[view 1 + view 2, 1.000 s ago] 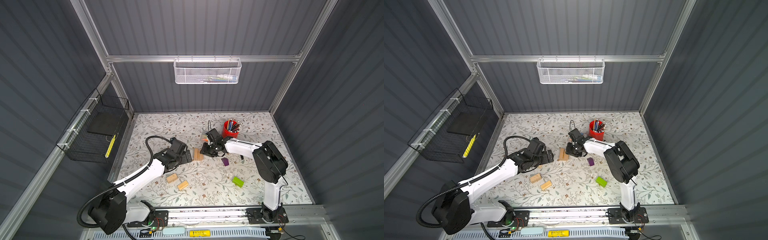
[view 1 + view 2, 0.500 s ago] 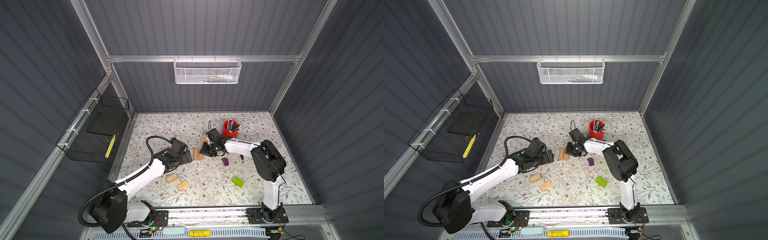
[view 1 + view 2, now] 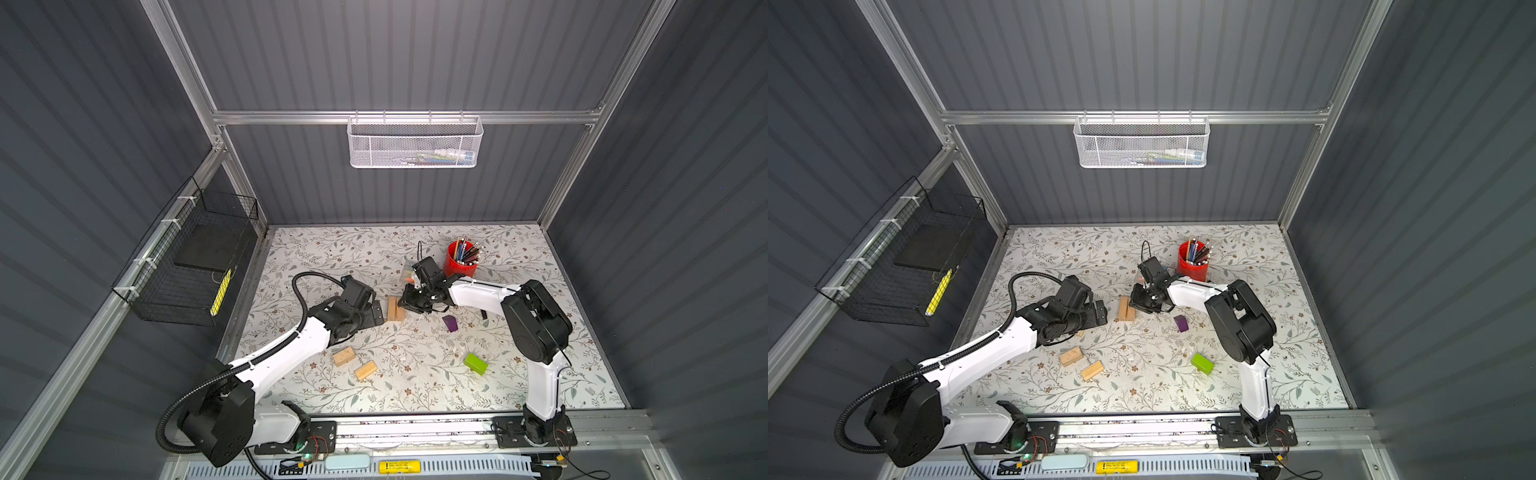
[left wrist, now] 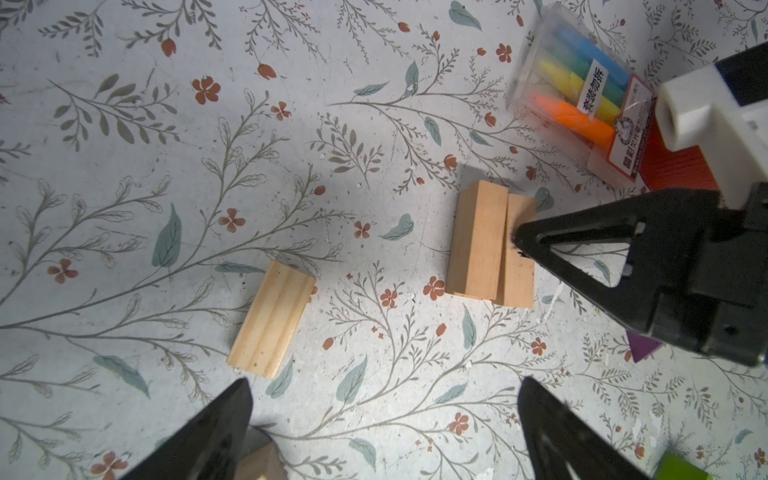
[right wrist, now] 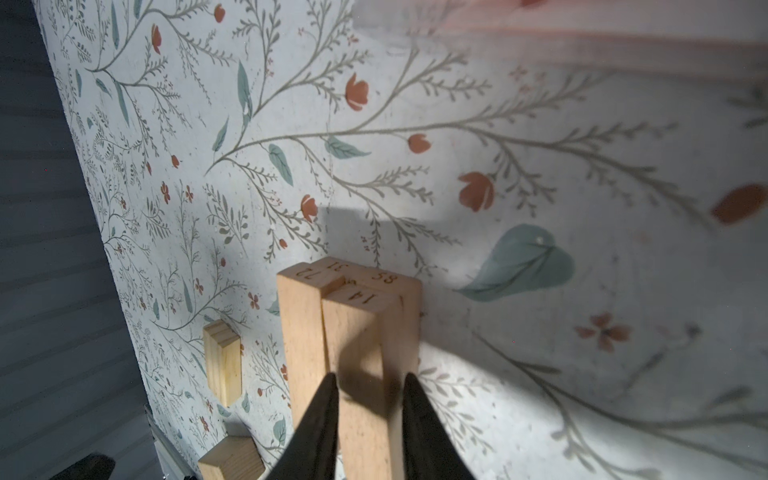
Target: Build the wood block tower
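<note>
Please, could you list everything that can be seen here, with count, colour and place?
stacked tan blocks: four, tan, mid-table
loose tan blocks: three, tan, two front left, one left of the stack
purple block: one, purple, right of the stack
green block: one, lime, front right
pencil cup: one, red, back centre
highlighter pack: one, clear, beside the cup
mesh basket: one, white, back wall
wire basket: one, black, left wall
floral mat: one, white, tabletop
left gripper: one, black, open, beside the stack
right gripper: one, black, pinching a stacked block

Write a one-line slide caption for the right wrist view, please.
Right tool straddling one tan block of a tight cluster, two loose blocks nearby on the floral mat.
</note>
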Action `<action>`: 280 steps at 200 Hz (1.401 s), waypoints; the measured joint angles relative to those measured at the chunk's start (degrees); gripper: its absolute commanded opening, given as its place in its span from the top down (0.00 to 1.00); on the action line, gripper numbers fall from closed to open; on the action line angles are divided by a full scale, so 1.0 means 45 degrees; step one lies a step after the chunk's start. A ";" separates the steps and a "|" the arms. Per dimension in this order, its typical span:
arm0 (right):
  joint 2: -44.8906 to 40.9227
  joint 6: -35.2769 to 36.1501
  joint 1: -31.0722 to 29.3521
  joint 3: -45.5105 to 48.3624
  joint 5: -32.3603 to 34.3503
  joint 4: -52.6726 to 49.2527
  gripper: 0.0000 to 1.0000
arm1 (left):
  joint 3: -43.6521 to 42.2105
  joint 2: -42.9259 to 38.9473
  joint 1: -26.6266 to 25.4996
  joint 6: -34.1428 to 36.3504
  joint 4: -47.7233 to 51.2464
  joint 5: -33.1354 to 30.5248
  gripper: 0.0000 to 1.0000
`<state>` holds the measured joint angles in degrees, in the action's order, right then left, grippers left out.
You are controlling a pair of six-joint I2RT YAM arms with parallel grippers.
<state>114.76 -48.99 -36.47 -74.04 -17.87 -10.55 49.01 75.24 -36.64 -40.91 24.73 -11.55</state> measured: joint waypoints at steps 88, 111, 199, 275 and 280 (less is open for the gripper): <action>-0.0617 -0.0593 -0.0005 0.0986 -0.0559 0.0641 0.69 | 0.0000 0.0000 0.0000 0.0000 -0.0005 0.0000 0.00; -0.0806 -0.0738 -0.0015 0.1132 -0.0699 0.0845 0.69 | 0.0000 0.0000 0.0000 0.0000 0.0000 0.0000 0.00; -0.0826 -0.1030 -0.0073 0.1433 -0.0865 0.1112 0.69 | 0.0000 0.0000 0.0000 0.0000 -0.0005 0.0000 0.00; -0.0826 -0.1083 -0.0073 0.1433 -0.1025 0.1292 0.70 | 0.0000 0.0000 0.0000 0.0000 0.0000 0.0005 0.00; -0.0826 -0.1083 -0.0073 0.1433 -0.1030 0.1307 0.70 | 0.0000 0.0000 0.0000 0.0000 0.0000 0.0005 0.01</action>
<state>111.04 -53.87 -36.80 -67.59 -22.50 -4.67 49.01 75.24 -36.64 -40.91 24.73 -11.53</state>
